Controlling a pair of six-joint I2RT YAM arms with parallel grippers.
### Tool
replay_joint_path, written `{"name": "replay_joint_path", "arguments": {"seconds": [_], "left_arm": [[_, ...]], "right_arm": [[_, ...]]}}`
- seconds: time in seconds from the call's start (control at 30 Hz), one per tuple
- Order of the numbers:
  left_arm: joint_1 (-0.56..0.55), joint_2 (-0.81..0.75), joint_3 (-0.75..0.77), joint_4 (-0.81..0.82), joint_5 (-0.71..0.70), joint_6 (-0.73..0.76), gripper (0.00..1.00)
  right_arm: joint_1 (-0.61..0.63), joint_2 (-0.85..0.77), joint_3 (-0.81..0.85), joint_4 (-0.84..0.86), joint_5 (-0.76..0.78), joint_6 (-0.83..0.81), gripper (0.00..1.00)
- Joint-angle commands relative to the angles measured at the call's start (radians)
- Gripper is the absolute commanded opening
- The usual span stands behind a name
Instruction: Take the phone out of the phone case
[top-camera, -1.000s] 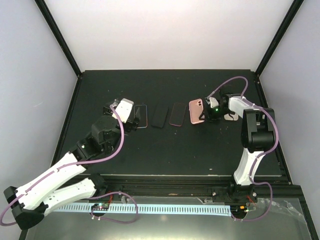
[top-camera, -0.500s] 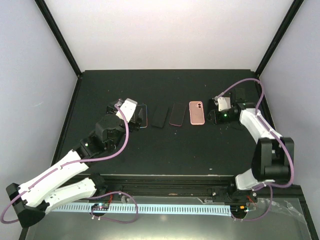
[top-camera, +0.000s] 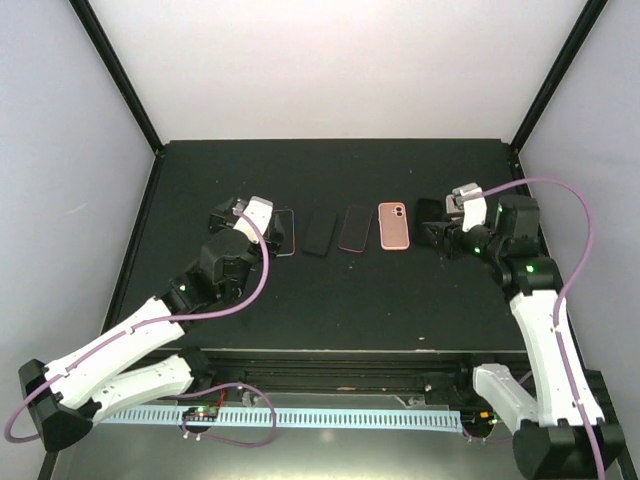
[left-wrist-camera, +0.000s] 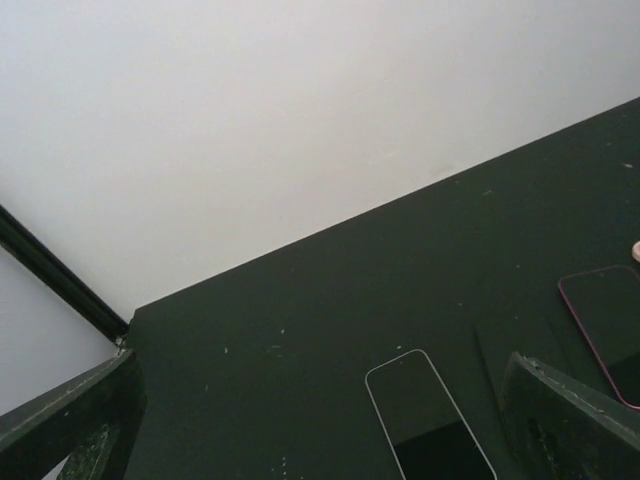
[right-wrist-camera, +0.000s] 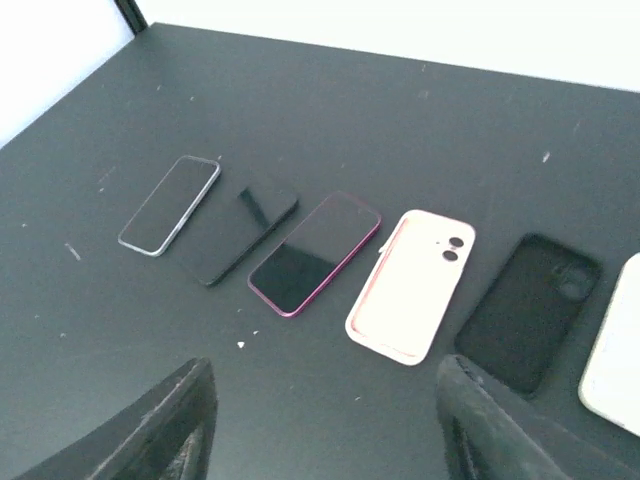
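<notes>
**Two claws over a row of phones and cases.** The right claw (right-wrist-camera: 325, 395) is hanging released, its two fingers (right-wrist-camera: 180, 420) standing apart with nothing between them. Just ahead of it, toward its right finger, a pink case (right-wrist-camera: 412, 285) is lying open side up on the black table (right-wrist-camera: 330, 90), with its camera cut-outs facing upward. No phone is sitting inside it. Further to that claw's right a black case (right-wrist-camera: 530, 310) is lying the same way. Beyond it a white item (right-wrist-camera: 615, 345) is lying, cut off by the frame edge.

To the right claw's left, three bare phones are lying screen-up, side by side: a magenta-edged phone (right-wrist-camera: 315, 252) nearest the pink case, then a black phone (right-wrist-camera: 238, 230), then a silver-edged phone (right-wrist-camera: 170, 205). The left claw (left-wrist-camera: 320, 400) is also hanging released, its jaws at their widest and empty, with the silver-edged phone lying just ahead of its gap.

The order is suggesting sorting, with bare phones gathering on one side and cases on the other. Each is lying flat and apart from its neighbours, probably so that a finger can be reaching an edge. Both claws being empty is pointing, as a judgement, to a pause between one put-down and the next pick. No brand, label or writing is showing legibly on any phone or case.
</notes>
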Motion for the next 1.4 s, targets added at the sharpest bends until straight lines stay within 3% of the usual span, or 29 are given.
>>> {"name": "replay_joint_path", "arguments": {"seconds": [0.0,0.07,0.17,0.27,0.5,1.37], "left_arm": [[0.022,0.018,0.031,-0.015,-0.057,-0.072,0.99],[0.041,0.02,0.048,-0.04,-0.017,-0.108,0.99],[0.061,0.031,0.053,-0.049,0.017,-0.14,0.99],[0.068,0.037,0.041,-0.034,0.049,-0.138,0.99],[0.068,0.034,0.017,-0.005,0.081,-0.105,0.99],[0.066,0.055,0.023,-0.022,0.148,-0.081,0.99]], "right_arm": [[-0.006,-0.107,-0.036,0.062,0.074,0.04,0.7],[-0.006,-0.156,-0.074,0.119,0.14,0.11,0.87],[-0.006,-0.242,-0.19,0.252,0.135,0.156,0.94],[-0.006,-0.314,-0.292,0.399,0.213,0.236,0.95],[-0.007,-0.383,-0.241,0.355,0.456,0.276,0.98],[-0.006,-0.394,-0.247,0.348,0.416,0.281,1.0]]}}
